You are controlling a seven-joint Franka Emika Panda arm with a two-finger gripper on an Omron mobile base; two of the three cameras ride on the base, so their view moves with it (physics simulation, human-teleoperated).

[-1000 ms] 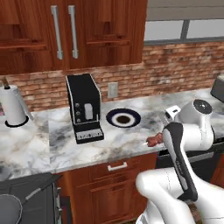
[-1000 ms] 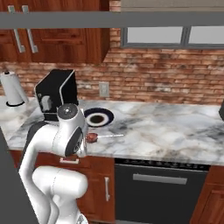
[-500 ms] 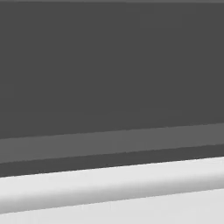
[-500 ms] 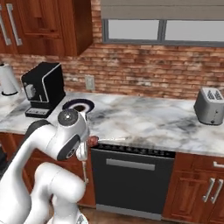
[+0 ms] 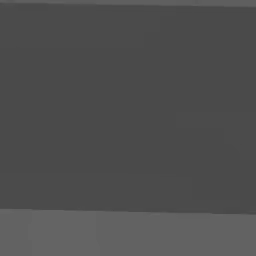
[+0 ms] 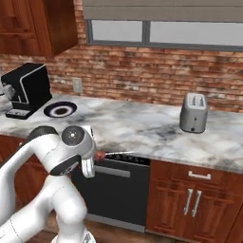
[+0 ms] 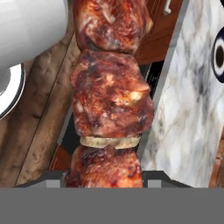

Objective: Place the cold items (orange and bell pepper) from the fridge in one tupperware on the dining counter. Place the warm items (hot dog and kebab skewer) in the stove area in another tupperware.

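The gripper (image 7: 103,175) is clamped on the kebab skewer (image 7: 111,100), whose browned meat chunks, parted by a pale onion slice, run up the middle of the hand view from between the two dark finger tips. In the right base view the white arm folds low at the left, its hand (image 6: 88,163) hanging in front of the counter edge, and the kebab skewer (image 6: 110,154) juts sideways from it: a red chunk next to the hand and a thin stick pointing to the right, held in the air just above the top of the black dishwasher (image 6: 116,192) and apart from the marble counter (image 6: 142,128). On that counter stand a black coffee machine (image 6: 27,89) at the far left, a dark round plate (image 6: 60,109) with a white ring just beside it, and a silver toaster (image 6: 193,112) well to the right, under the window (image 6: 161,33) in the brick wall (image 6: 123,71). Wooden cabinets (image 6: 194,199) run beneath the counter to the right of the dishwasher. The left base view is a flat grey blank in which nothing can be made out.
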